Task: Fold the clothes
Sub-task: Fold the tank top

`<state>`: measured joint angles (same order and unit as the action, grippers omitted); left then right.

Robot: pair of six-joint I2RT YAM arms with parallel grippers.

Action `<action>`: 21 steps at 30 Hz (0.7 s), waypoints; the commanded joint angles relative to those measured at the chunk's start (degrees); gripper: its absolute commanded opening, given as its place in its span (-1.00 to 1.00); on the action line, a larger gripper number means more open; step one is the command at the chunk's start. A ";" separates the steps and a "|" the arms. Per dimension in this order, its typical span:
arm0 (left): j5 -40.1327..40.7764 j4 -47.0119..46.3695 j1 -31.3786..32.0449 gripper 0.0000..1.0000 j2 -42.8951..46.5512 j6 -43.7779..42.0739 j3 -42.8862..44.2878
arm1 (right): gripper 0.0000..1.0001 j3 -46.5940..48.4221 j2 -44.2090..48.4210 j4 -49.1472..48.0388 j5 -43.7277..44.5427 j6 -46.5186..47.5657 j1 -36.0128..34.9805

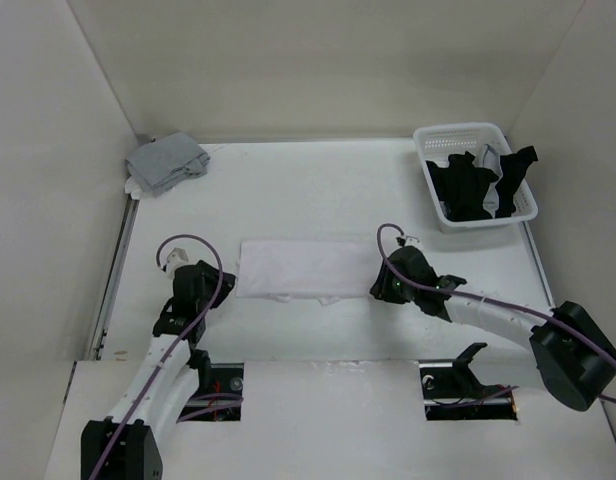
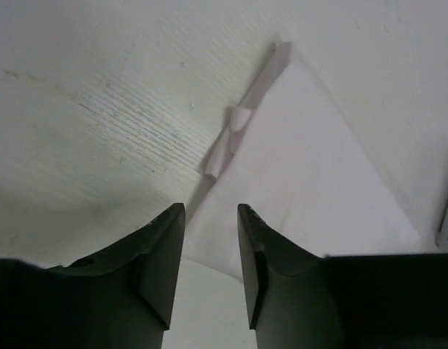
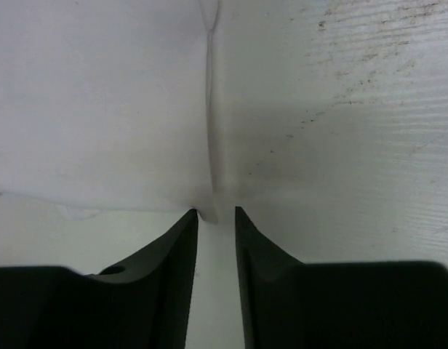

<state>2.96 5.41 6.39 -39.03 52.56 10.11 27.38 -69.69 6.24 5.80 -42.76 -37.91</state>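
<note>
Lying between two sets of parted jaws, the white top [image 1: 303, 268] forms a long folded rectangle.

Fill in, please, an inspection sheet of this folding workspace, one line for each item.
Surface: white table, some dark scuff marks.
Job's things: white garment folded flat at the centre; grey garment folded at the far left corner; black clothes piled in the white basket, far right.
Clutter: nothing seen.
Grippers: left pincer open at the white garment's left end; right pincer open at its right end; neither holds cloth.
Cables: purple cable looped along each arm.
Surroundings: plain white walls on three sides.
</note>
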 commanded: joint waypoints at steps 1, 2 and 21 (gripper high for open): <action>-0.06 1.09 -1.86 -0.29 2.89 0.09 2.01 | -0.22 1.36 2.18 -0.26 2.46 -0.57 -0.36; 0.20 1.79 -2.22 -0.25 4.29 -0.08 3.15 | -0.12 1.45 2.97 -0.79 2.46 -0.48 0.33; 12.60 -18.94 26.96 -0.31 -20.22 1.24 15.64 | 0.02 4.62 -20.39 -22.67 -15.11 -3.99 10.80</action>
<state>13.19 -7.57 33.19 -60.55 54.22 22.59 33.54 -87.83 -14.24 -6.22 -44.69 -26.96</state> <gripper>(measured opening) 0.348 0.512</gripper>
